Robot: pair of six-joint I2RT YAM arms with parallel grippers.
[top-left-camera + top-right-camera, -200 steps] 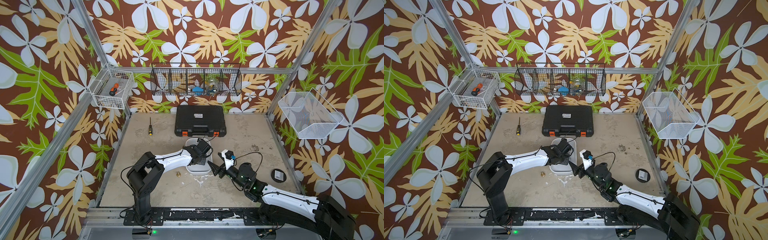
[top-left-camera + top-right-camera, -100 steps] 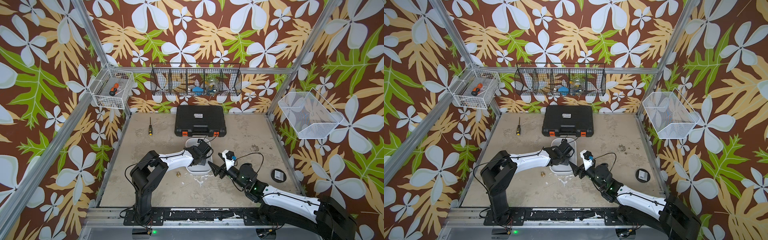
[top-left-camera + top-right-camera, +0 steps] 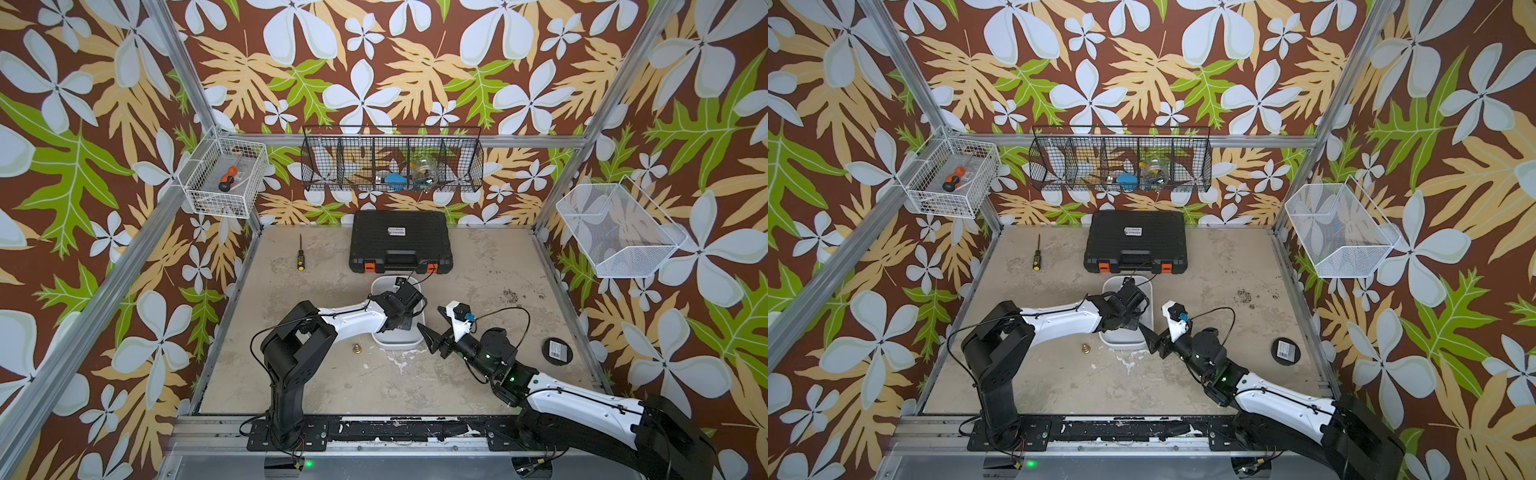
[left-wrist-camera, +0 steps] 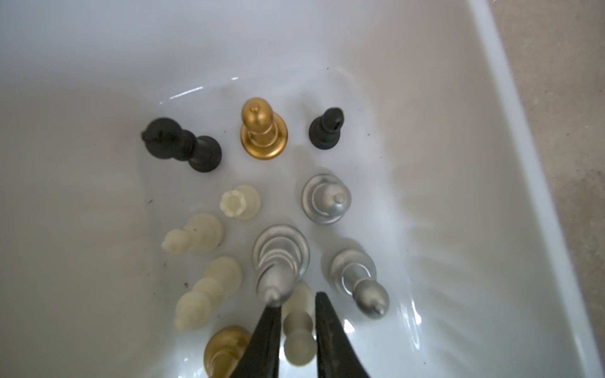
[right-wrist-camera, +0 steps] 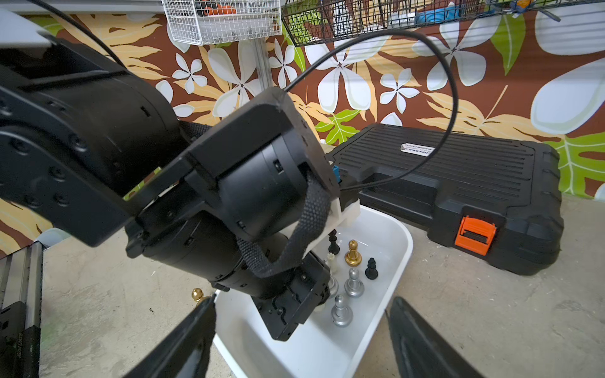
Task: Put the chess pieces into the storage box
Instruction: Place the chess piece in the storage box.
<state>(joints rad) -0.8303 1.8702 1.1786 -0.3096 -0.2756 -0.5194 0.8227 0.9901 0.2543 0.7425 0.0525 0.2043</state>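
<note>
- The pieces (image 4: 325,199) look small, hard and light, with a glossy skin. I judge that they slip easily and tip on their round base. The best hold seems to be the thin neck under the knob, taken from above.
- Most pieces stand upright in the box (image 3: 395,341), which is in the centre of both top views, just below the black case (image 3: 401,241).
- One gold piece (image 3: 356,348) stands outside, on the table (image 3: 478,270), near the lower left corner of the box.
- Left gripper (image 4: 296,304), at the bottom middle of the left wrist frame: the jaws are narrowly apart on both sides of a cream piece (image 4: 297,340). I cannot tell if they press it.
- Right gripper (image 5: 302,299): wide open and empty, beside the lower right corner of the box.
- The table is flat, beige and stained. There is free room around the gold piece. Inside the box the pieces stand close, so a knock may topple the neighbours.
</note>
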